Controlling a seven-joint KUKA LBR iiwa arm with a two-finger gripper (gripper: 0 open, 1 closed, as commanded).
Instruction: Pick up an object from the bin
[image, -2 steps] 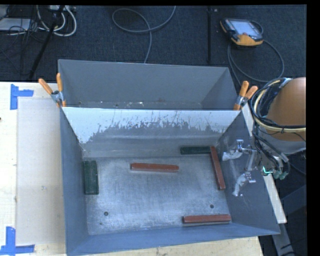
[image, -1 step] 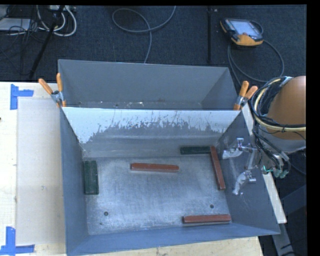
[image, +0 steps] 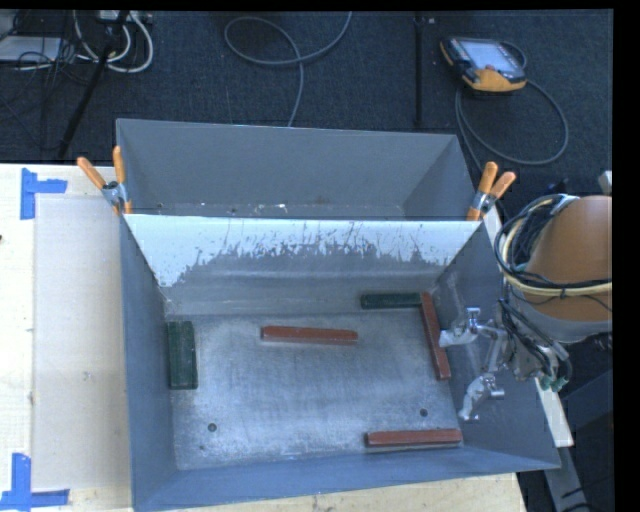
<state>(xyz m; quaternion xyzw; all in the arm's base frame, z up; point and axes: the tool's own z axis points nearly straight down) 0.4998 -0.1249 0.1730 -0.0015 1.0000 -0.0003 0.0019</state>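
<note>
My gripper (image: 470, 366) hangs over the bin's right sloping wall, open, with nothing between its two metal fingers (image: 464, 332). Just to its left a red-brown bar (image: 435, 336) lies lengthwise along the foot of that wall. A second red-brown bar (image: 413, 437) lies flat near the front right corner, below the gripper. A short dark green bar (image: 390, 300) rests at the back right, touching the top end of the upright-running red-brown bar.
A third red-brown bar (image: 308, 336) lies across the middle of the bin floor. A dark green block (image: 181, 353) sits against the left wall. The arm with its orange cover and cables stands outside the right rim.
</note>
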